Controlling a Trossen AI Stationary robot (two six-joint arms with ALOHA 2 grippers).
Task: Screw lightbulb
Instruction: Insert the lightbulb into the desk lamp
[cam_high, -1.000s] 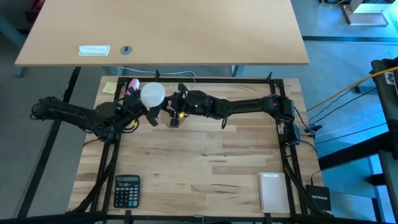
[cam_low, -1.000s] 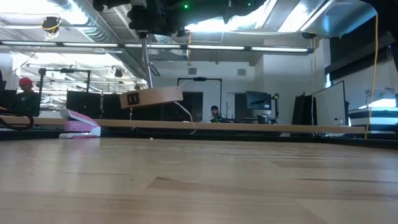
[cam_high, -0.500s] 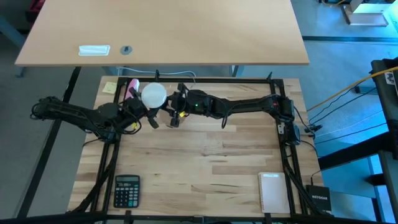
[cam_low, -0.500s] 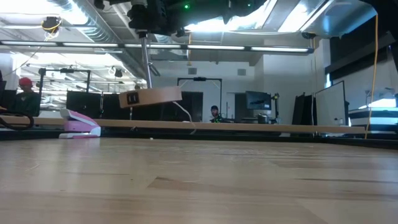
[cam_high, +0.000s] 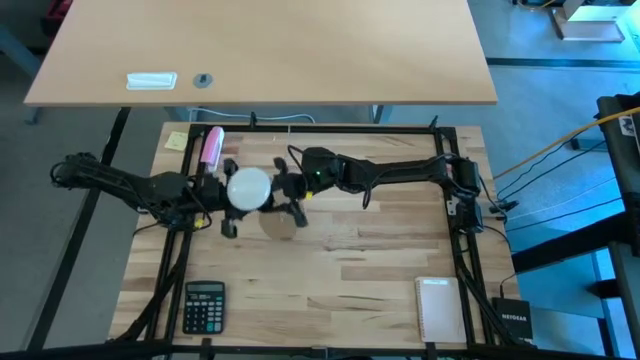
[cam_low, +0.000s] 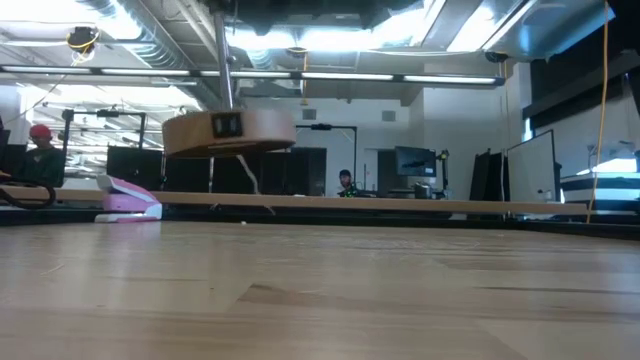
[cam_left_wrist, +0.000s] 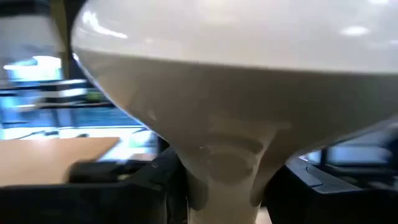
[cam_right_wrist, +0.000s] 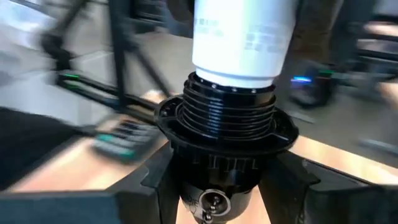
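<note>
Gripping lightbulb (cam_high: 248, 187), left hand (cam_high: 226, 196)

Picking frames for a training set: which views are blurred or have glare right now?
Right wrist view: the background is smeared, while the black socket and the lightbulb neck stay fairly sharp. Left wrist view: the lightbulb fills the frame, soft, with small highlights on its globe. Low view: bright ceiling lights glare; the wooden disc is slightly blurred. High view: even, clear.

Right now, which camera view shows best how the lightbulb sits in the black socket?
The right wrist view: the lightbulb's neck enters the black socket in close-up. The left wrist view shows only the globe and neck, the high view only the globe from above, and the low view shows the wooden disc, not the bulb.
</note>
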